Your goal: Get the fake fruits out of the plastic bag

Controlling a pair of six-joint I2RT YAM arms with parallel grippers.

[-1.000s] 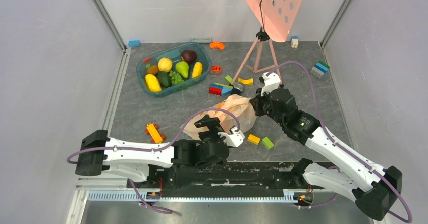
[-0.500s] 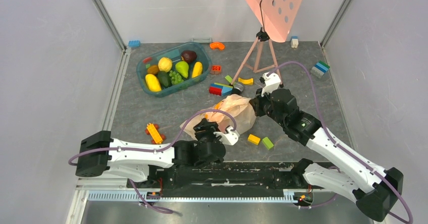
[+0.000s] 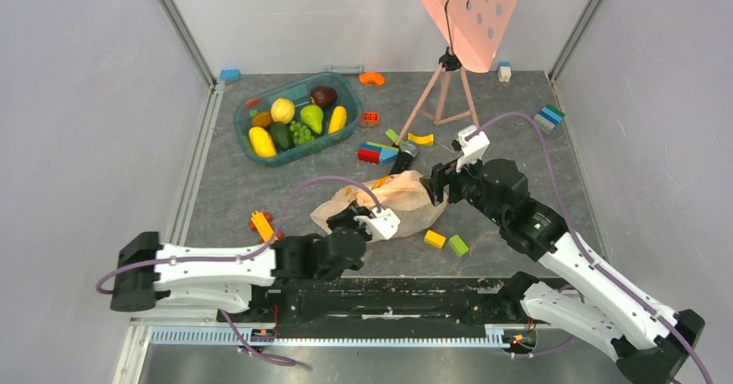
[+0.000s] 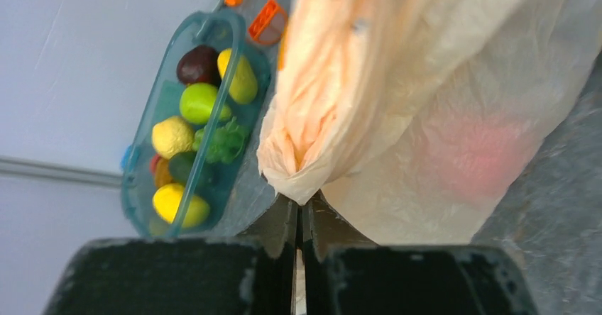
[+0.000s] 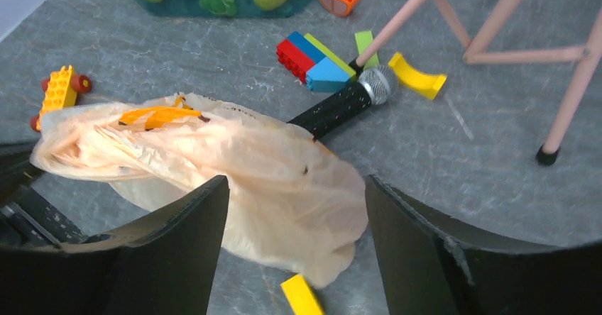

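The plastic bag (image 3: 393, 198) hangs crumpled from my left gripper over mid-table, cream with orange print. My left gripper (image 3: 346, 218) is shut on the bag's gathered near-left edge (image 4: 298, 180), the jaws pressed together on a fold of film. Through the film a red fake fruit (image 4: 472, 152) shows as a blur. My right gripper (image 3: 438, 181) hangs open just over the bag's right end (image 5: 284, 187), its fingers (image 5: 177, 244) on either side and nothing held. Several other fake fruits (image 3: 298, 120) lie in the teal tub.
The teal tub (image 3: 251, 146) stands at the back left. A black microphone (image 5: 341, 106) and coloured blocks (image 5: 312, 63) lie beyond the bag. Pink tripod legs (image 3: 436, 99) stand behind. Yellow (image 3: 435, 239) and green (image 3: 458, 246) blocks sit near the front, a yellow toy car (image 3: 264, 227) left.
My left gripper has closed on the bag's edge. My right gripper has let go of the bag and opened. The bag has sagged lower.
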